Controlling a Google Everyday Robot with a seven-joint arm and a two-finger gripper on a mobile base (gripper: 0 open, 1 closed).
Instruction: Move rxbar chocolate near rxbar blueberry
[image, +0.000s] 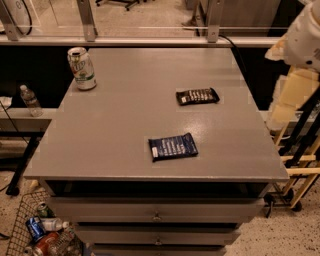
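Note:
The rxbar chocolate (197, 96), a flat bar in a black wrapper with white lettering, lies on the grey table (130, 115) right of centre. The rxbar blueberry (173, 147), a flat bar in a dark blue wrapper, lies nearer the front edge, a little left of the chocolate bar and well apart from it. My gripper is in view at the right edge. A white rounded part of my arm (306, 35) shows at the top right edge, beyond the table's right side, with my cream-coloured gripper fingers (292, 95) below it.
A green and white drink can (82, 68) stands upright at the table's back left corner. A rail runs behind the table. A water bottle (30, 100) stands on a low shelf at the left. A wire basket of cans (42, 232) sits on the floor at the front left. Drawers are below the tabletop.

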